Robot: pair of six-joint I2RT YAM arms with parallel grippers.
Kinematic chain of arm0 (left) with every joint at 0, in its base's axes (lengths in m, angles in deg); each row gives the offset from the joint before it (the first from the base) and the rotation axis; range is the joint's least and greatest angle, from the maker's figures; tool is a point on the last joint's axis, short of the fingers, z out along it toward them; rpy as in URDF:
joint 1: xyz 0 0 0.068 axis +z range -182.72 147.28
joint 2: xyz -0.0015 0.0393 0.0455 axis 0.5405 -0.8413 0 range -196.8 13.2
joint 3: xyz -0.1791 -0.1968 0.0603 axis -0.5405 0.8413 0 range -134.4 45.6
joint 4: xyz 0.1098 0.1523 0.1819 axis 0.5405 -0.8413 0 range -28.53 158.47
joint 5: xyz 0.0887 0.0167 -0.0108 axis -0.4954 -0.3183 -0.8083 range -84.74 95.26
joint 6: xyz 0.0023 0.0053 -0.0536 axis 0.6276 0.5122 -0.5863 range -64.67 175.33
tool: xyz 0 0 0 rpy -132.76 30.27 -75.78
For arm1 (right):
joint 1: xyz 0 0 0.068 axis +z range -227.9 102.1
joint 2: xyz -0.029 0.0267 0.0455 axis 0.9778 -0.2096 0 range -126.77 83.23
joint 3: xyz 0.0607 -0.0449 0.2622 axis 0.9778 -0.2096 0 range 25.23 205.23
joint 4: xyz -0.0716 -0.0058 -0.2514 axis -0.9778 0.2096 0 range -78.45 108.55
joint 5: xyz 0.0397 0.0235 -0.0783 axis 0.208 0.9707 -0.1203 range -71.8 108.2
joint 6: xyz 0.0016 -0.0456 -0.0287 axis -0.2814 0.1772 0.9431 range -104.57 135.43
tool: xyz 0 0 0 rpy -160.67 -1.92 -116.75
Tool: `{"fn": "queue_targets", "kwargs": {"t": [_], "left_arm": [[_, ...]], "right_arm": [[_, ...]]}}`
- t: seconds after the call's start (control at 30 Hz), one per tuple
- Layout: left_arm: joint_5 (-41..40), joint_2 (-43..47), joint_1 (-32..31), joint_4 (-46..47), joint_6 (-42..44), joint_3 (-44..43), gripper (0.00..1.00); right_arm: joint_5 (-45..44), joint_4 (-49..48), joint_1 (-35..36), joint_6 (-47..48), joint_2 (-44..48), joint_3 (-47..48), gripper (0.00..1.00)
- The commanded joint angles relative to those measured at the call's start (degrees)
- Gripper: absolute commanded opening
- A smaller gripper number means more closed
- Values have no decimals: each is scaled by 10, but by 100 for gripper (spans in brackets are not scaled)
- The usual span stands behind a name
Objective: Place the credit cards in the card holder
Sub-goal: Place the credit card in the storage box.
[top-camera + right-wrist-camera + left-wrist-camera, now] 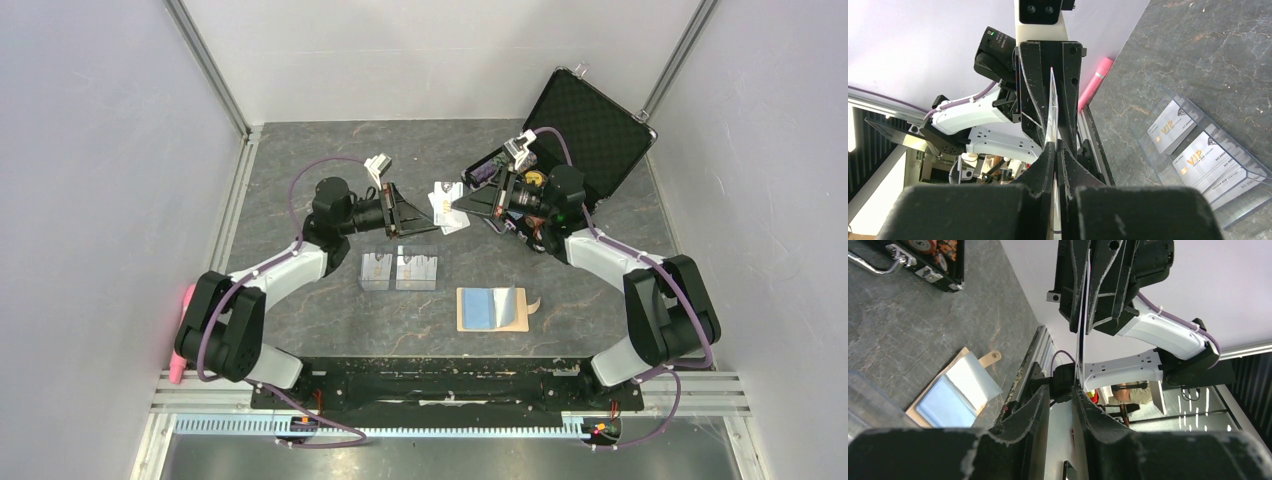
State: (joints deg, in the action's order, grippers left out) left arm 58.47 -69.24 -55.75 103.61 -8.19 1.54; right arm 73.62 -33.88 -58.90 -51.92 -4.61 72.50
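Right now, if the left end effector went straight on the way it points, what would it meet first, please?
Most likely the credit card, held edge-on in the shut right end effector; its edge sits at the left end effector's fingertips. Exact depth is unclear.

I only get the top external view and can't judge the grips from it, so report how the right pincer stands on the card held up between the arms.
Observer: In the right wrist view, the right pincer is shut on one edge of the card.
Operator: Now report the left one.
Observer: In the left wrist view, the left pincer has its jaws apart, with the card's other end between them.
Operator: Read me the cards lying in the tray.
Observer: In the right wrist view, the credit cards in the clear tray lie with their gold VIP print facing up.
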Motion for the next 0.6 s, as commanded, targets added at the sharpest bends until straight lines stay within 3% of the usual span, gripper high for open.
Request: {"fn": "queue_targets", "kwargs": {"t": [0.0, 0.57], "left_arm": [[-17, -2, -12, 152, -68, -15, 30], [-40, 20, -11, 151, -67, -4, 37]], "right_arm": [[40, -10, 23, 3, 7, -12, 0], [-3, 2, 22, 0, 39, -31, 0]]}}
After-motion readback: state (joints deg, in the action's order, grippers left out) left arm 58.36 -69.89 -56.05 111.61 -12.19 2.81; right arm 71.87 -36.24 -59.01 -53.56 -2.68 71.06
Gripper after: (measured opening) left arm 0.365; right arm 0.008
